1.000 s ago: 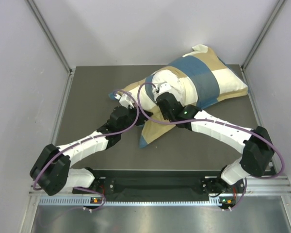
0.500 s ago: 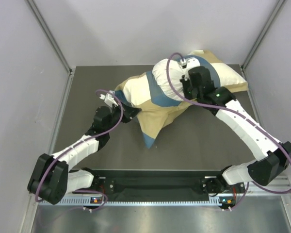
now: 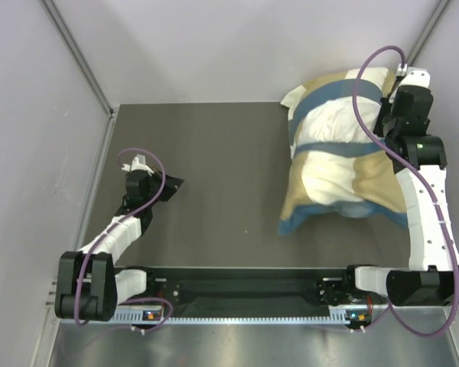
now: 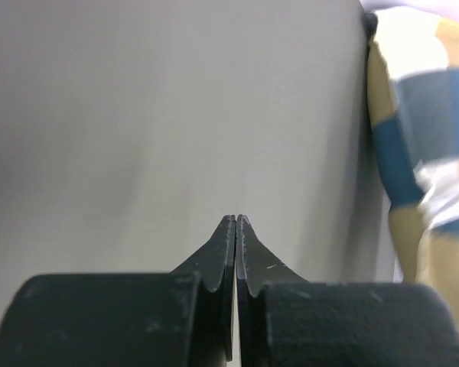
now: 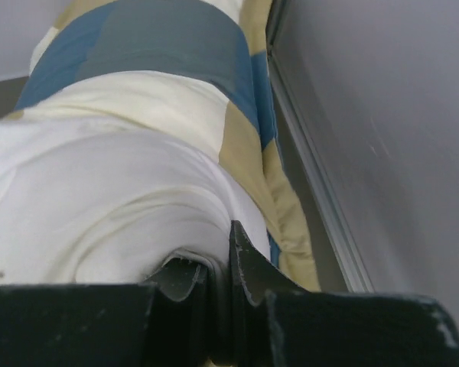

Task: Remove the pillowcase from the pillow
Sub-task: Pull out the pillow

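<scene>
While you hold at 2 o'clock, right gripper (image 5: 216, 251): jaws pinched tight on a white fold of the pillow (image 3: 329, 149).
pillow: bulging at 3 o'clock in the air, hanging from the right gripper, half bared.
pillowcase (image 3: 338, 92): bunched around it, blue edge trailing toward 5 o'clock.
left gripper (image 4: 236, 222): closed on nothing at 9 o'clock, well apart from the fabric.
</scene>
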